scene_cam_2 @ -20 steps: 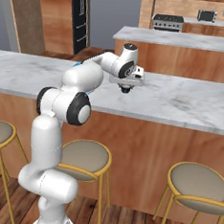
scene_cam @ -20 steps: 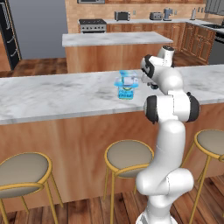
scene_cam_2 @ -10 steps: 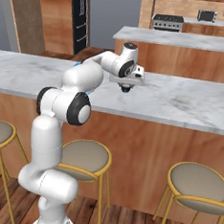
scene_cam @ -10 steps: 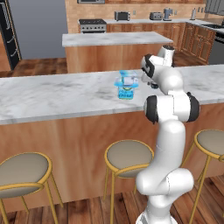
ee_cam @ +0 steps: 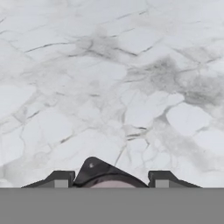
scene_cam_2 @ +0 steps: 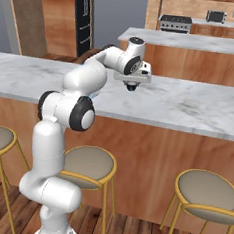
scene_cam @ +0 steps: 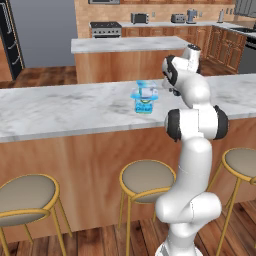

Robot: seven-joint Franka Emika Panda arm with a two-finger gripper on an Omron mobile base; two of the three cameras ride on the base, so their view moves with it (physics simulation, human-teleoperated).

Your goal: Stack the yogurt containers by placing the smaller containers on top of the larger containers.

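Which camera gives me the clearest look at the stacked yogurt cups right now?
The left base view: the smaller cup sits on the larger cup, unobstructed on the marble counter. In the right base view the arm covers them. The hand view faces bare marble.

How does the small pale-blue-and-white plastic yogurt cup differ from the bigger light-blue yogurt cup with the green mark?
Size: the small pale-blue-and-white yogurt cup is narrower than the bigger light-blue yogurt cup.
Position: the small cup sits on top; the bigger cup stands on the marble counter.
Label: the bigger cup carries a green mark, the small cup none visible.
Both are bluish.
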